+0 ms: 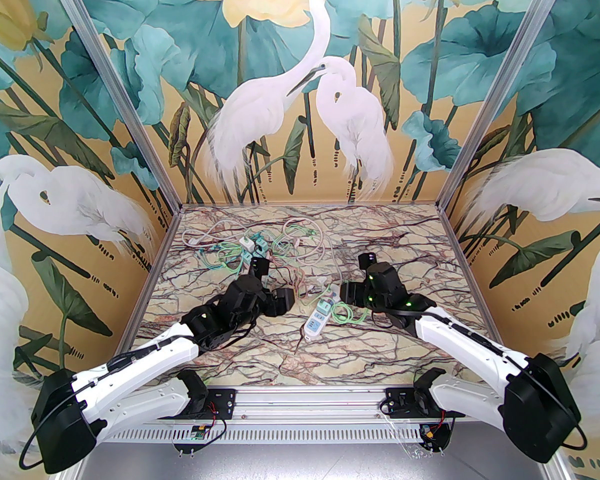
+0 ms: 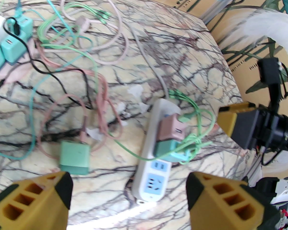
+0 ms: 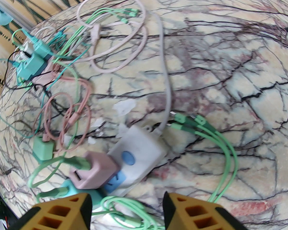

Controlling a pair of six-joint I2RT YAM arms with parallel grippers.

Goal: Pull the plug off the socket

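Room report. The left gripper (image 2: 128, 190) has its yellow jaws spread wide with nothing between them, and it hovers over the near end of the white power strip (image 2: 147, 138). The right gripper (image 3: 127, 204) is spread too and isn't pinching anything.

The pink plug (image 3: 93, 174) is seated in the strip. It sits just ahead of one right fingertip rather than between the two. A teal plug (image 2: 168, 150) sits right beside it in the next socket, closer to the left jaws. The sockets nearest the left jaws are free, with blue faces showing.

Ahead of the right jaws and off to the side of the strip there's lots of bare marble tabletop (image 3: 230, 68). Only the green multi-head cable (image 3: 206, 133) loops across it. That cable tangles around both plugs, so it's tight there.

Just ahead of one left fingertip a loose green charger (image 2: 74, 157) lies flat, apart from the strip. Pink and black cords sprawl beyond it. Far ahead of both jaws, by the back wall, a pile of cables surrounds teal chargers (image 2: 12, 49) on a second, pink strip.

From above, the strip (image 1: 319, 318) lies between the two grippers, well inside the table edges, with open marble toward the aluminium rail (image 1: 310, 398) behind the jaws.

Any print on the strip or the plugs is too blurry to read.
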